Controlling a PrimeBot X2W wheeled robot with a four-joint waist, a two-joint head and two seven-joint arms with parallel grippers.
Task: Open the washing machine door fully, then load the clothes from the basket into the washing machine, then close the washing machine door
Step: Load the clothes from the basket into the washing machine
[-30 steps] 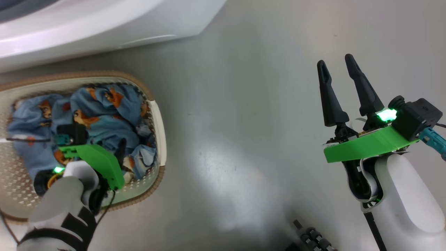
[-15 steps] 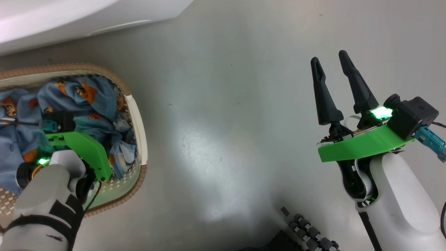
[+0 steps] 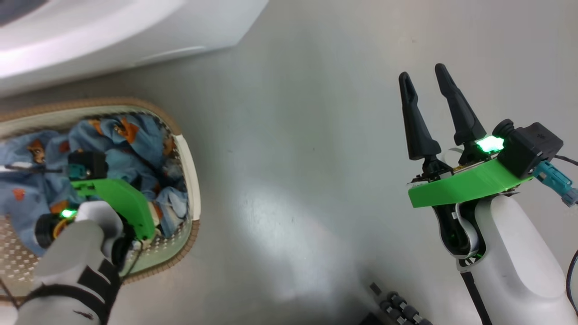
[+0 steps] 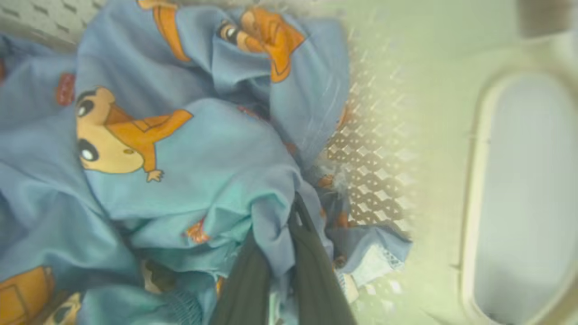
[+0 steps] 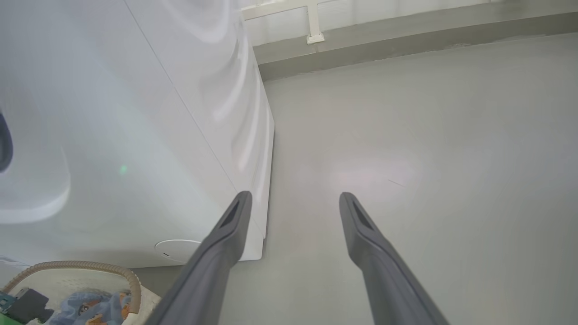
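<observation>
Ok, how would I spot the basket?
Find the big white washing machine at the head view's top left. On the grey floor just below it sits the basket. It alone is cream, dotted with holes, with a brown woven rim, and holds blue cartoon-print clothes.

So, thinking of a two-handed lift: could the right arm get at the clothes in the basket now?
Probably, though far: bare floor separates the open right gripper from the basket, where the left gripper is shut on the clothes.
</observation>
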